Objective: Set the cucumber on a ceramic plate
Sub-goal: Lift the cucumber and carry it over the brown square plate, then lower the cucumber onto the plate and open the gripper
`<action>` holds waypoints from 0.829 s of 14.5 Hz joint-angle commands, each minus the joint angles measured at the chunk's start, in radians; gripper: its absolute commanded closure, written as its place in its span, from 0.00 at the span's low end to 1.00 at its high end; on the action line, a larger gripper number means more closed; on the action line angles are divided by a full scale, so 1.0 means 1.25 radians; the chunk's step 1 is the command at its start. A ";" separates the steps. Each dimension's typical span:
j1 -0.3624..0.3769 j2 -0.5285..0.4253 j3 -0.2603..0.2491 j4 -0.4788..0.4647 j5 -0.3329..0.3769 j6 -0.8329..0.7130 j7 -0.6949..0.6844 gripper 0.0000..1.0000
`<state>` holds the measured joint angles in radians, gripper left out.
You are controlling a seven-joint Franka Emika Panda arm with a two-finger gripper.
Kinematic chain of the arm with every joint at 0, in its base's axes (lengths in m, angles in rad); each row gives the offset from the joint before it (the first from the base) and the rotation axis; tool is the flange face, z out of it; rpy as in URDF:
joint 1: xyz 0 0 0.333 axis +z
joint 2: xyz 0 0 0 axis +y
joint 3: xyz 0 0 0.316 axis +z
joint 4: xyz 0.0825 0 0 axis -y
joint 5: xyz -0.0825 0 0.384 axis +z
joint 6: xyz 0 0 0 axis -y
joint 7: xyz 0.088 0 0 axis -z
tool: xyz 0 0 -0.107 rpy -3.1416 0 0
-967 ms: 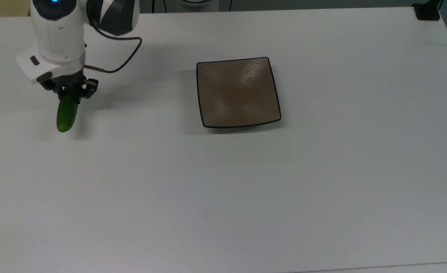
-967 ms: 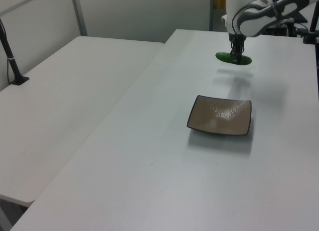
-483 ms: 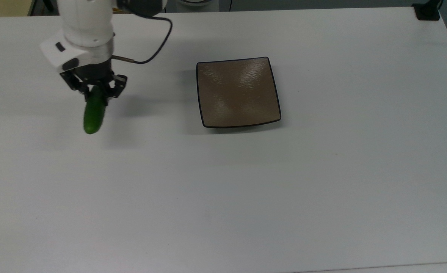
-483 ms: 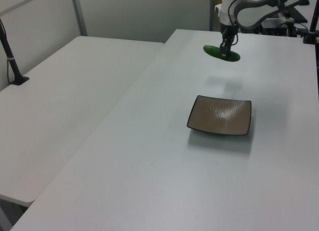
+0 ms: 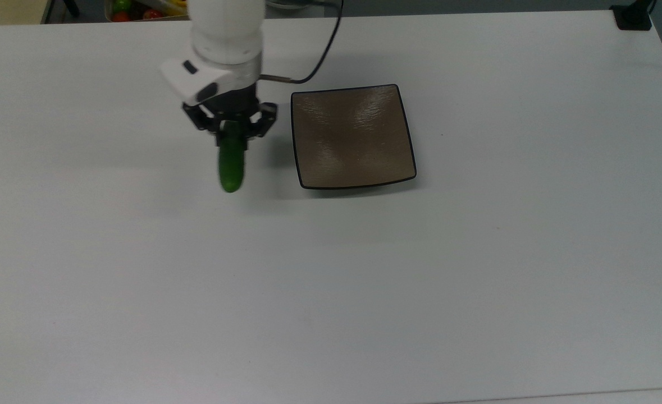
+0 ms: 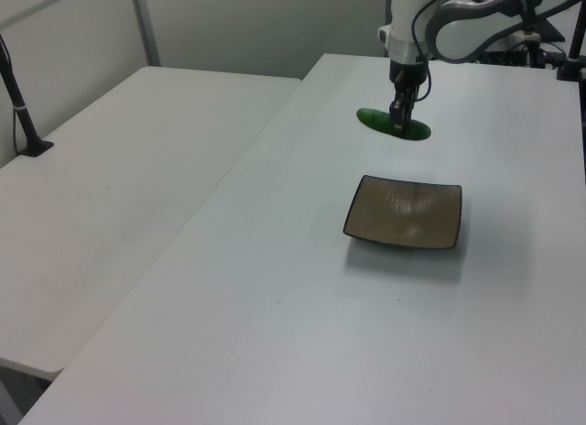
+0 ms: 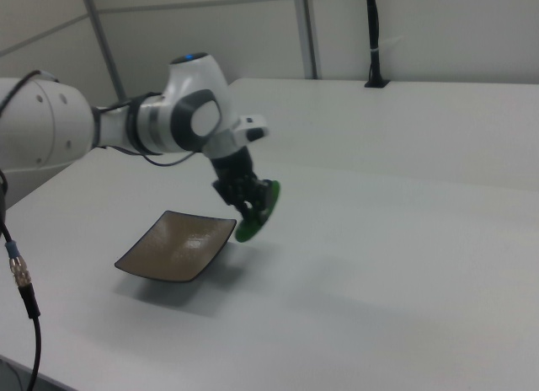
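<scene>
The dark-green cucumber (image 5: 231, 165) hangs above the white table, with my gripper (image 5: 231, 131) shut on its upper part. It is just off the top view's left edge of the square brown ceramic plate (image 5: 352, 136), which lies bare on the table. In the left view the cucumber (image 6: 375, 121) lies level behind the plate (image 6: 405, 212), under the gripper (image 6: 399, 123). The right view has the cucumber (image 7: 258, 214) in the gripper (image 7: 251, 199) at the right edge of the plate (image 7: 177, 245), held above the table.
The white table (image 5: 331, 269) spreads wide around the plate. A black clamp (image 5: 633, 17) sits at the top view's far right corner. Coloured items (image 5: 140, 10) lie beyond the far edge. A second white table (image 6: 110, 187) stands at the left view's left.
The arm has carried the cucumber to the top view's right, from the table's left part to just beside the plate. The grip has stayed shut. The plate has not moved.
</scene>
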<state>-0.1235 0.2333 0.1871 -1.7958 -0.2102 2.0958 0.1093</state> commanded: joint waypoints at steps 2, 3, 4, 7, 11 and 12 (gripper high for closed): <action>0.069 -0.048 0.012 -0.032 0.047 -0.074 0.039 0.64; 0.078 -0.046 0.015 -0.032 0.048 -0.087 0.045 0.64; 0.093 -0.041 0.017 -0.033 0.047 -0.095 0.051 0.64; 0.123 -0.025 0.018 -0.033 0.047 -0.096 0.082 0.64; 0.158 -0.001 0.020 -0.049 0.045 -0.097 0.108 0.49; 0.160 0.002 0.020 -0.049 0.044 -0.095 0.111 0.34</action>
<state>0.0612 0.2307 0.2137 -1.8456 -0.1666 1.9875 0.2231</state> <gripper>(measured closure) 0.573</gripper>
